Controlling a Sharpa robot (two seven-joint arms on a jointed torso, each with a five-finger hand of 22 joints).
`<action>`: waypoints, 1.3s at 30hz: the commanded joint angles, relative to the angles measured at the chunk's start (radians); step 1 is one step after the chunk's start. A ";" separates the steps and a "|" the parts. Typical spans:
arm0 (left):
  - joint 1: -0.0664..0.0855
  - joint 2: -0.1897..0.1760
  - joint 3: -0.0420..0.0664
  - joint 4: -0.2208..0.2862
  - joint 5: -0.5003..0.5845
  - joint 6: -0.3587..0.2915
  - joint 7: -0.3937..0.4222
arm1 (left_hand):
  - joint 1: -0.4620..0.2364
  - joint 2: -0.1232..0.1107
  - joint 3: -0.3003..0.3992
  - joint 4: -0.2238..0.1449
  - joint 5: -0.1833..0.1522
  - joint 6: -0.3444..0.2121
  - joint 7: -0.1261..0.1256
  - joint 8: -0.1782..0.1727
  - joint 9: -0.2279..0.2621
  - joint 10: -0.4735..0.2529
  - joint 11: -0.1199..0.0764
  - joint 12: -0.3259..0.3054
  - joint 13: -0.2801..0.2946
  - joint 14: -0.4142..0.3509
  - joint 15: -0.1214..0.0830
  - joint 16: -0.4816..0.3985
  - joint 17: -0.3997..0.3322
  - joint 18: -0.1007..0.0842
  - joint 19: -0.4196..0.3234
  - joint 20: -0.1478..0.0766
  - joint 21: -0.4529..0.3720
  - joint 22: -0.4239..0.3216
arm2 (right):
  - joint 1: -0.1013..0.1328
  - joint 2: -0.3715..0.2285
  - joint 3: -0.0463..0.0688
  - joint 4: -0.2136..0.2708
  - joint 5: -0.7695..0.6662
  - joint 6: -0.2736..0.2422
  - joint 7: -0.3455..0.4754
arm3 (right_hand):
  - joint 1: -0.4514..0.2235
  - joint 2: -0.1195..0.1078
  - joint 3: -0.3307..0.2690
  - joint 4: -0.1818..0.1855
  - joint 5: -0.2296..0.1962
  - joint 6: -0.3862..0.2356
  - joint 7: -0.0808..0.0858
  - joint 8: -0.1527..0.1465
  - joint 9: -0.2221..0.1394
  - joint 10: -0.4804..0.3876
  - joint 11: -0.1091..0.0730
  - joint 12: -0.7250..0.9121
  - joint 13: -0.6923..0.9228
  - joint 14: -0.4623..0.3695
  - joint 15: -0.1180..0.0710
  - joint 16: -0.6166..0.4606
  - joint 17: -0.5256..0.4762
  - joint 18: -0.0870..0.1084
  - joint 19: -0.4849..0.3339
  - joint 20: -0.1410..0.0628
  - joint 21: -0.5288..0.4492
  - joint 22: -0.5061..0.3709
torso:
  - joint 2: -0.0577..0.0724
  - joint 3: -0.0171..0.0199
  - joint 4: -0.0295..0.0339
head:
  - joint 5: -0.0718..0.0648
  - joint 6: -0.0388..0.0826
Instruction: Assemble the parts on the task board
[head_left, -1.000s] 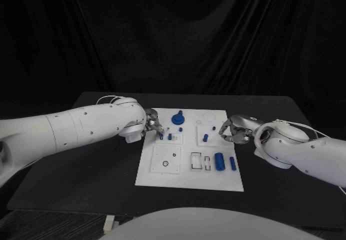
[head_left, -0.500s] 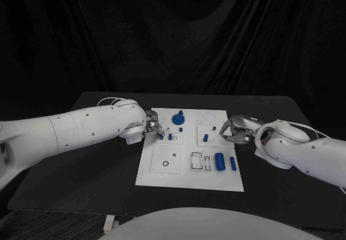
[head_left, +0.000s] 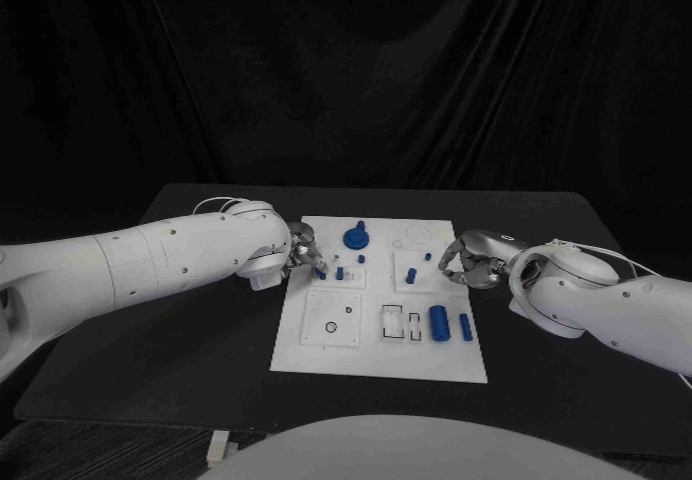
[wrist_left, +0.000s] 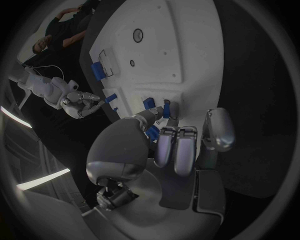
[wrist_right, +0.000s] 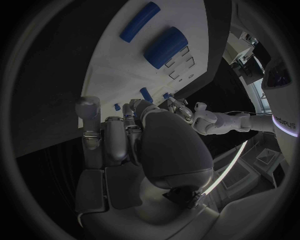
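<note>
The white task board (head_left: 378, 340) lay in the middle of the black table (head_left: 188, 340), with the two arms reaching in to its far half from either side. The left hand (head_left: 306, 254) was at the board's left edge, fingers curled inward toward a small blue peg (head_left: 319, 269) standing in the far-left block; in the left wrist view the fingertips (wrist_left: 164, 112) lay right against a blue peg (wrist_left: 167, 108), but whether they actually pinched it could not be told. Just right of that peg stood another short blue peg (head_left: 340, 272), and farther back a blue round knobbed part (head_left: 356, 238) stood near the board's far edge. The right hand (head_left: 462, 262) hovered at the board's right edge, its fingers drawn together and bent in; whether it held anything could not be told from these views. Just left of it a small blue piece (head_left: 411, 275) lay tilted on the far-right block. On the near right of the board a thick blue cylinder (head_left: 438, 323) and a thinner blue pin (head_left: 466, 326) lay side by side, apart from each other, with open rectangular slots (head_left: 394, 320) just to their left. A white square plate with a small round hole (head_left: 332, 327) sat on the board's near left.
</note>
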 joint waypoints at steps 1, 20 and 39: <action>-0.006 0.000 -0.001 0.000 0.005 0.015 0.017 | 0.011 0.003 0.016 -0.018 -0.004 0.015 -0.023 0.007 0.003 0.007 -0.006 -0.004 0.172 0.073 -0.008 -0.005 0.220 0.006 -0.003 0.000 -0.003 0.143 | -0.003 -0.001 0.001 0.001 -0.002 -0.005 -0.012 | -0.014 0.001 0.009 -0.003 0.003 0.007 -0.002 0.003 0.001 0.016 0.001 -0.003 0.149 0.033 0.005 -0.004 0.000 0.013 -0.009 -0.002 -0.007 0.077 | -0.001 -0.0004 -0.0012 | 0.001 0.000; -0.010 0.001 -0.001 -0.002 0.005 0.032 0.017 | 0.016 0.000 0.013 -0.021 -0.008 0.004 -0.021 0.010 0.008 0.003 -0.004 -0.006 0.169 0.070 -0.008 -0.006 0.216 0.007 -0.008 0.000 -0.010 0.141 | -0.004 0.002 0.001 0.000 -0.002 -0.004 -0.011 | -0.014 0.001 0.009 -0.003 0.003 0.007 -0.002 0.003 0.001 0.016 0.001 -0.003 0.149 0.033 0.005 -0.004 0.000 0.013 -0.009 -0.002 -0.007 0.077 | 0.000 0.0005 0.0002 | -0.001 0.000; -0.011 0.003 -0.001 -0.003 -0.020 0.069 -0.006 | -0.039 -0.014 -0.087 0.050 -0.147 -0.069 0.002 -0.032 -0.027 -0.017 0.018 -0.015 0.159 0.059 0.012 -0.011 0.205 0.011 -0.029 0.017 -0.041 0.134 | -0.005 0.002 0.001 0.000 -0.002 -0.002 -0.012 | -0.014 0.001 0.009 -0.003 0.003 0.007 -0.002 0.003 0.001 0.016 0.001 -0.003 0.149 0.033 0.005 -0.004 0.000 0.013 -0.009 -0.002 -0.007 0.077 | 0.000 0.0001 0.0002 | 0.002 0.000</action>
